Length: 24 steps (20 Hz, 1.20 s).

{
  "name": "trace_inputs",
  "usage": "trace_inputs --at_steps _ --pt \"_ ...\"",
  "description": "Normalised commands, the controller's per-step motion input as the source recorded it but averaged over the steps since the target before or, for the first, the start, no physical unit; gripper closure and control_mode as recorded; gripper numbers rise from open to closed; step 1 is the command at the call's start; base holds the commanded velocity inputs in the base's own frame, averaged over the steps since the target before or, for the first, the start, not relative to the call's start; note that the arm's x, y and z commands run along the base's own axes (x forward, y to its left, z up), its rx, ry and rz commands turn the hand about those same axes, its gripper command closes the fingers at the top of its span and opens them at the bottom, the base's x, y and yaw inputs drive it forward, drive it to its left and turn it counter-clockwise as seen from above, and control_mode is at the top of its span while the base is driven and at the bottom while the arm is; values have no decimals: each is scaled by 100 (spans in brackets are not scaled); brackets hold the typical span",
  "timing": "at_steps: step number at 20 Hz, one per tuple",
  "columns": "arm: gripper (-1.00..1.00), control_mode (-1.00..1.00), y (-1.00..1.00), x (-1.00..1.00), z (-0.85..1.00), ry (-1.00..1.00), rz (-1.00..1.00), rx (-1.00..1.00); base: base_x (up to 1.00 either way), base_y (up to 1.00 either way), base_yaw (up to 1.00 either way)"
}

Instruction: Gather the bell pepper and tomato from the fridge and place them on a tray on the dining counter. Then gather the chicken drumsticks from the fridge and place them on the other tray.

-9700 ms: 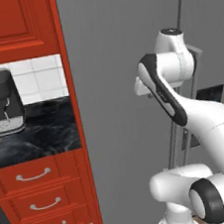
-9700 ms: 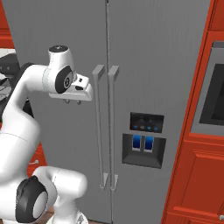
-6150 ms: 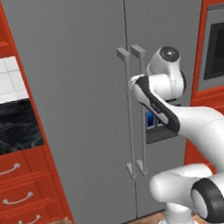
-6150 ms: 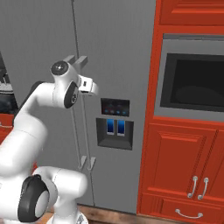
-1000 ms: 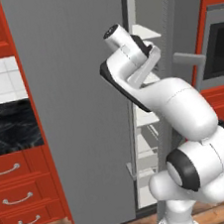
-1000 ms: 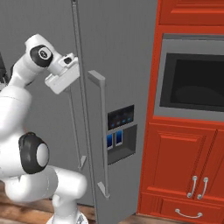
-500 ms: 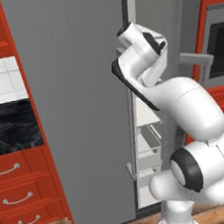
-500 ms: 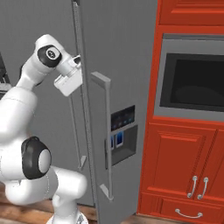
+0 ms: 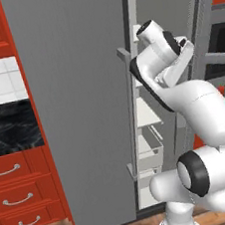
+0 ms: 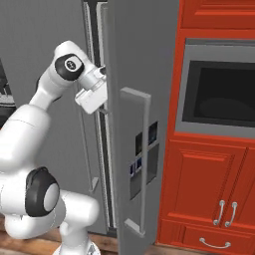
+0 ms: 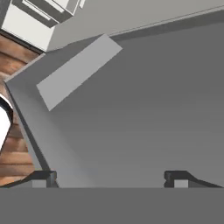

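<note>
Fridge (image 9: 83, 103) fills the middle of both base views, with its right door (image 10: 142, 124) swung partly out and pale shelves (image 9: 148, 117) showing in the gap beside the shut left door. No pepper, tomato or drumstick can be made out on those shelves from here. The gripper (image 10: 92, 97) sits high up at the open door's inner edge, near the fridge's centre seam, and its jaws stand wide with nothing between them; in the hand view both tips (image 11: 43, 178) rest against plain grey door panel.

Judging by the gap, the door is not yet wide enough for an easy reach to the shelves. The main risk is that the arm, folded tight against the fridge, catches the door's bar handle (image 10: 144, 164) or door edge when it swings inward. A push with open jaws could also slide off the smooth panel, leaving the door half open.
</note>
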Motion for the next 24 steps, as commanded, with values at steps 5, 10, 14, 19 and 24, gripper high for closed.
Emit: trace_inputs --at_steps 5,10,14,19,24 --pt "-100 -100 -80 -1 11 12 -1 0 0 0 0" --pt "-100 -100 -75 0 5 13 0 0 0 0 0" --pt "-100 -100 -62 0 0 12 -2 0 0 0 0" --pt "-100 -100 -42 1 0 13 -4 0 0 0 0" --pt "-100 -100 -15 3 -3 9 0 1 0 0 0"
